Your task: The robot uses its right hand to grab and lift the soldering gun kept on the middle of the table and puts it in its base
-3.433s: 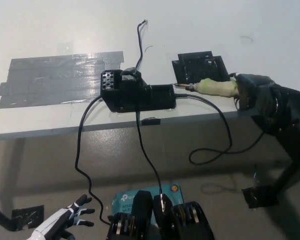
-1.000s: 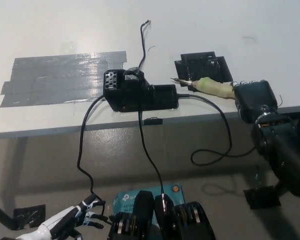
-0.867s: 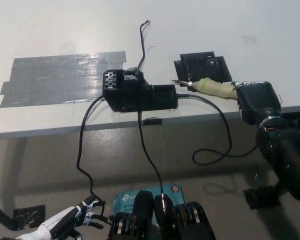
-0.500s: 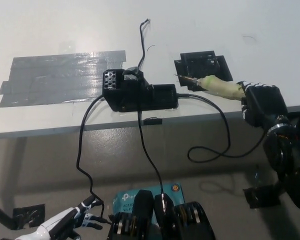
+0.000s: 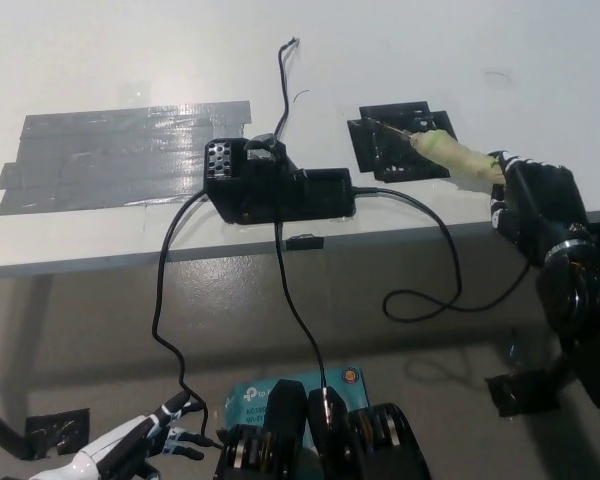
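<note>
1. Your right robot hand sits at the right edge of the table, fingers wrapped around the rear of the soldering gun. Closed grip, nothing else in it.
2. The soldering gun's pale yellow-green handle sticks out of the hand toward upper left. Long axis runs diagonally, from the hand at lower right up to the tip at upper left.
3. The tip points away from the hand and lies over the flat patch of black tape on the table. You can't tell from this view whether the tip touches the tape or hovers just above it.
4. The base, the black station box, sits just left of the black tape, near the table's front edge, apart from the gun.
5. A black cord runs from the station's right end, drops over the table edge and loops below it.
6. Grey tape patch lies on the table, left of the station.
7. Your left robot hand rests low at the bottom left, below the table, fingers spread, holding nothing.
</note>
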### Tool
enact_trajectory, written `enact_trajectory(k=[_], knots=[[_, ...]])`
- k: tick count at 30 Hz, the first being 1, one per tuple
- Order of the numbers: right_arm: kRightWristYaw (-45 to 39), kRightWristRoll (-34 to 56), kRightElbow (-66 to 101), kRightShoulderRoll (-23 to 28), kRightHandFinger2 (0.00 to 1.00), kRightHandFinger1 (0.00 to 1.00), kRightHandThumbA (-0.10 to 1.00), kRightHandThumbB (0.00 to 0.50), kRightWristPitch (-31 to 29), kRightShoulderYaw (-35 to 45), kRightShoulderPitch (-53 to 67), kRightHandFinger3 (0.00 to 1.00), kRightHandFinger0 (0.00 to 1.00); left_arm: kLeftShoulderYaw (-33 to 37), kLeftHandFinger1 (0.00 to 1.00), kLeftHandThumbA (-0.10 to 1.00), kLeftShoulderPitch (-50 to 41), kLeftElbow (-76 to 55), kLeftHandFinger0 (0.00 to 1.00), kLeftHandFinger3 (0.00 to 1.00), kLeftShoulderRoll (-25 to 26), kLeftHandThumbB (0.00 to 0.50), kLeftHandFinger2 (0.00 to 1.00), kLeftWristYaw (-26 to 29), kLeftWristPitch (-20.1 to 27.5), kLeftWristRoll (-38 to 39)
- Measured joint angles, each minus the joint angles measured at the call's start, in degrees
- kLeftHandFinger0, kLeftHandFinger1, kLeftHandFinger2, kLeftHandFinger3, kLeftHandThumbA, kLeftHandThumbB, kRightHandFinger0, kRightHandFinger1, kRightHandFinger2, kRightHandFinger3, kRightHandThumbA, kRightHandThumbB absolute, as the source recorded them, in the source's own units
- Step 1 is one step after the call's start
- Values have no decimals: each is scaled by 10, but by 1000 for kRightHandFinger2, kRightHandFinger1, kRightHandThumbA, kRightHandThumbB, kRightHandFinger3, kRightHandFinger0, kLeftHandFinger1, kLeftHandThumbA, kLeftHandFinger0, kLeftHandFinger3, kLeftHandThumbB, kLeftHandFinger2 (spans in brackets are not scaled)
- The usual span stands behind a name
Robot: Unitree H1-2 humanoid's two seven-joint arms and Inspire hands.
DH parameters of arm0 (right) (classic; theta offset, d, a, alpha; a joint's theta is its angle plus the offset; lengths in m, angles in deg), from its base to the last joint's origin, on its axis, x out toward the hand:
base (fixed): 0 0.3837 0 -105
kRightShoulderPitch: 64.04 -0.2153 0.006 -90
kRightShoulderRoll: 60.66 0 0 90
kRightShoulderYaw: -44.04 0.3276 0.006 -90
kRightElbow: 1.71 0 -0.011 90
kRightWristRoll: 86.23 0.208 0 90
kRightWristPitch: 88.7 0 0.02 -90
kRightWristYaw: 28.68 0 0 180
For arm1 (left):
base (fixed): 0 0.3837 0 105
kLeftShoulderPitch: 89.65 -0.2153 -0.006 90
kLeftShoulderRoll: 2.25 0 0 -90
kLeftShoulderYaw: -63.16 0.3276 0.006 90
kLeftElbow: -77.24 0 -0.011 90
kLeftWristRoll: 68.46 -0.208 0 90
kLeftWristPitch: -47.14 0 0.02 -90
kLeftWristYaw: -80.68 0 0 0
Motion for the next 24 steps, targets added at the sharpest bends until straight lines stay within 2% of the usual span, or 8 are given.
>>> enact_trajectory(k=[2, 3, 4, 5, 11, 14, 18, 24], knots=[[0, -1, 1, 3, 406, 39, -100, 89, -5, -5, -1, 350, 0, 1, 809, 1000, 0, 0, 1000, 1000, 1, 463, 809, 0, 0, 0], [0, -1, 1, 5, 434, 40, -100, 43, -8, -8, -1, 90, 0, 1, 795, 1000, 0, 0, 1000, 998, 2, 460, 789, 0, 0, 0], [-1, -1, 5, 8, 506, 87, -100, 15, -10, -10, -1, 81, 0, 1, 790, 1000, 0, 0, 1000, 990, 2, 475, 785, 0, 0, 0], [-3, -1, 11, 12, 551, 130, -100, 0, -11, -12, -1, 275, 0, 1, 793, 1000, 0, 0, 1000, 987, 3, 473, 786, 0, 0, 0], [-14, -4, 37, 35, 502, 143, -100, 1, -29, -34, -16, 72, 0, 0, 778, 1000, -2, 0, 1000, 998, 7, 479, 773, 0, 0, 0], [-19, -5, 50, 43, 531, 194, -100, 113, -42, -44, -22, 168, 0, 0, 774, 1000, -3, 0, 1000, 1000, 7, 493, 773, 0, 0, 0], [-27, -6, 66, 45, 504, 198, -100, 57, -51, -47, -27, 339, 0, 0, 765, 1000, -5, 0, 1000, 1000, 7, 474, 785, 0, 0, 0], [-42, -6, 87, 45, 306, 13, -100, 87, -60, -47, -34, 426, 0, 0, 758, 1000, -14, -1, 1000, 1000, 7, 475, 781, 0, 0, 1]])
